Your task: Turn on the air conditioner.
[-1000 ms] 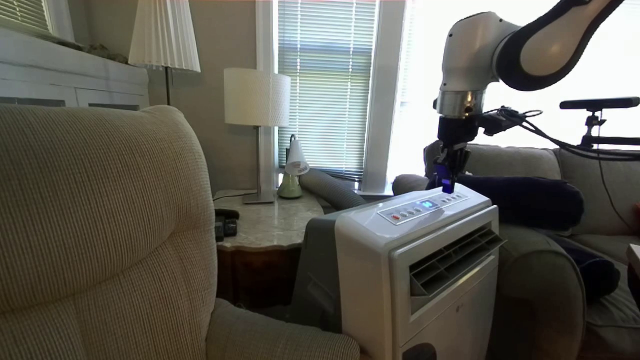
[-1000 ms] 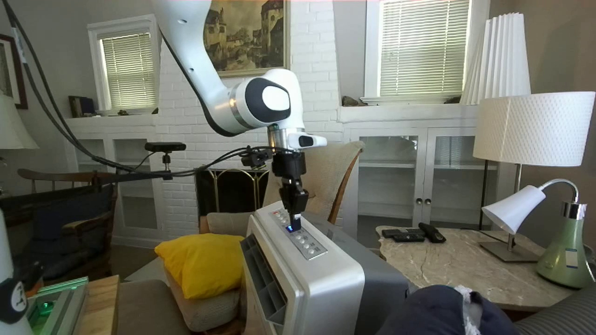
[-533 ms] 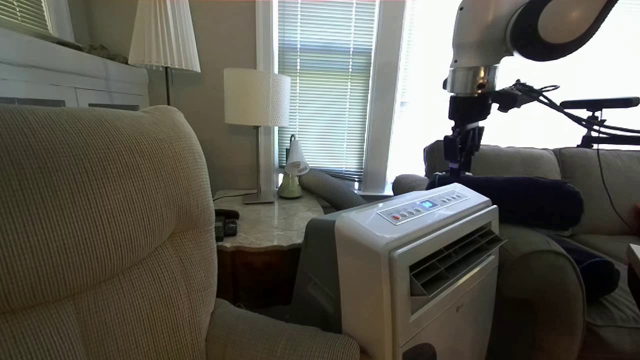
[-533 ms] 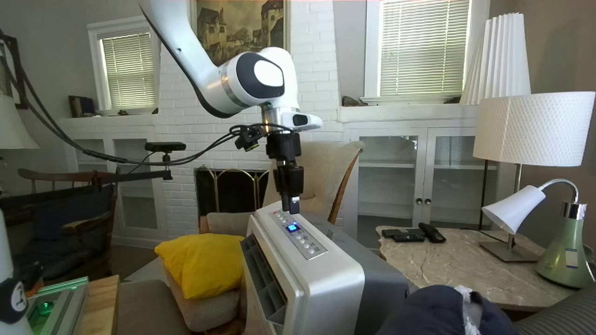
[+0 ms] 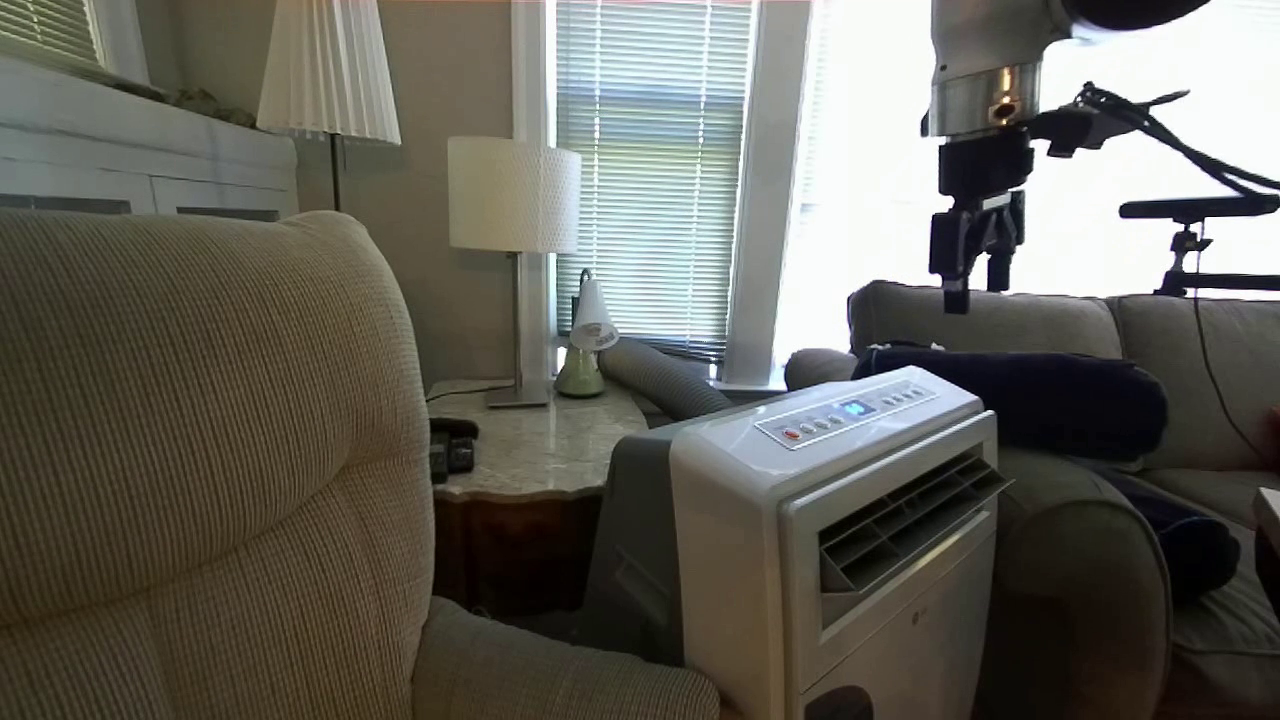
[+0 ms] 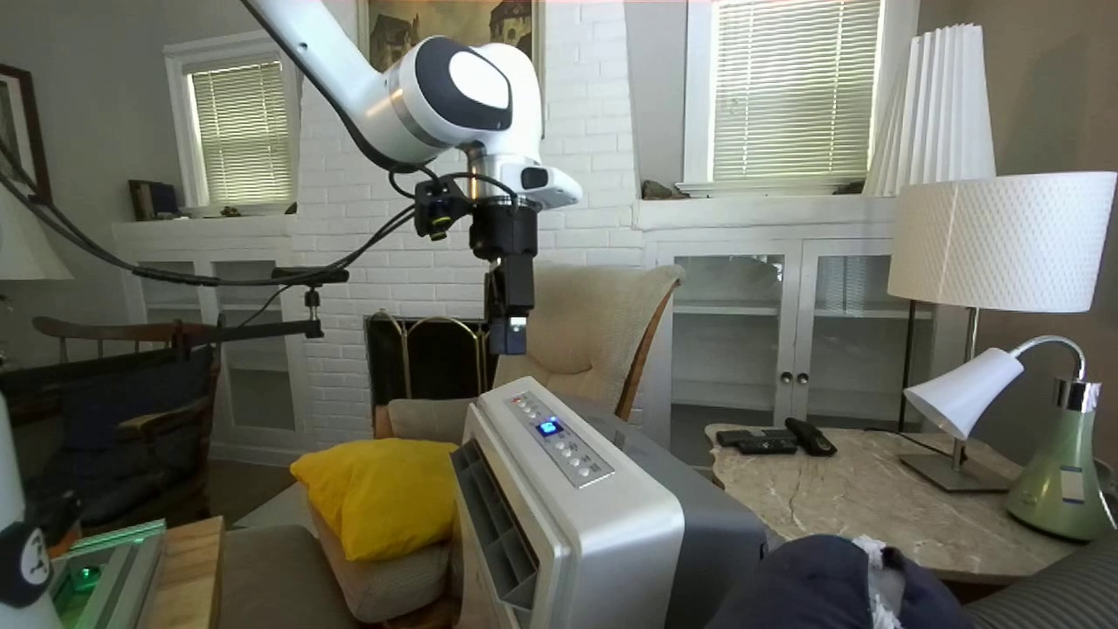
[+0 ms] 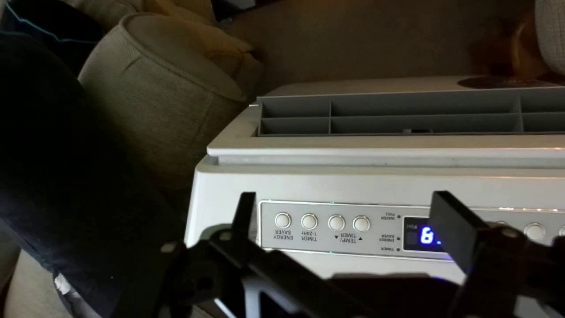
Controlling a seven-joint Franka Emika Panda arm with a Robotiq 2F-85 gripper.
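Note:
The white air conditioner [image 5: 890, 640] stands upright on the floor, its sloped top carrying a grey control panel [image 6: 572, 454]. A small display [image 5: 855, 407] glows blue on that panel. Above the unit, clearly apart from it in both exterior views, hangs my gripper [image 5: 977, 291], pointing down and open. Seen from the wrist, the black fingers [image 7: 244, 216] are spread wide with nothing held between them. Several round buttons [image 7: 309, 221] appear in the gap, and one fingertip partly covers the lit display. A red button [image 5: 791, 434] sits at the panel's near end in an exterior view.
A beige armchair [image 5: 200, 420] stands beside the unit, with a marble side table [image 6: 838, 489] and lamps [image 6: 1004, 240] behind. On the sofa [image 5: 1000, 325] lies a dark bolster [image 5: 1050, 400]. A yellow cushion [image 6: 384, 498] is near the front vent; a grey hose [image 5: 665, 380] runs behind.
One second ago my gripper was shut with its tip down at the panel by the display. It has risen well above the unit, and its fingers have spread. The display stays lit.

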